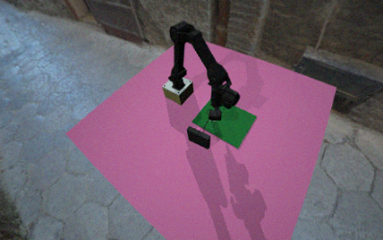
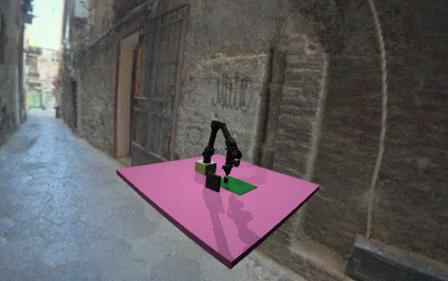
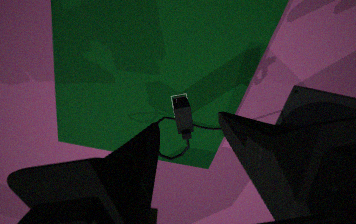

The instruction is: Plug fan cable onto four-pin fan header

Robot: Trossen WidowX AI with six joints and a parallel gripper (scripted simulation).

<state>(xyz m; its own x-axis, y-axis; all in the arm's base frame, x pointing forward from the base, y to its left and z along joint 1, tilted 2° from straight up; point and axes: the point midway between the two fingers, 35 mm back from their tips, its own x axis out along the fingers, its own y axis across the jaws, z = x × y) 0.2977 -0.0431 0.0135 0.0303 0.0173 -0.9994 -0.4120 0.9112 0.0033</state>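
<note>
The green board (image 1: 241, 131) (image 2: 241, 188) (image 3: 110, 30) lies flat. In the wrist view the dark plug (image 3: 184, 119) has its black front end at the white-outlined header (image 3: 179, 95), covering most of its inside. How deep it sits cannot be told. The thin black cable (image 3: 172, 157) leaves the plug's rear and loops over the board toward the fan (image 1: 198, 137) (image 2: 213, 181) (image 3: 320, 102), which stands upright beside the board. My gripper (image 3: 188, 122) is open, with one fingertip on each side of the plug and visible gaps to both. Its exact height over the plug is unclear.
The pink table (image 1: 135, 141) (image 2: 180, 190) (image 3: 25, 110) carries everything. The arm's base stands on a pale box (image 1: 174, 95) (image 2: 204, 168) behind and left of the board. Part of the cable passes behind or beside the fingertips in the wrist view.
</note>
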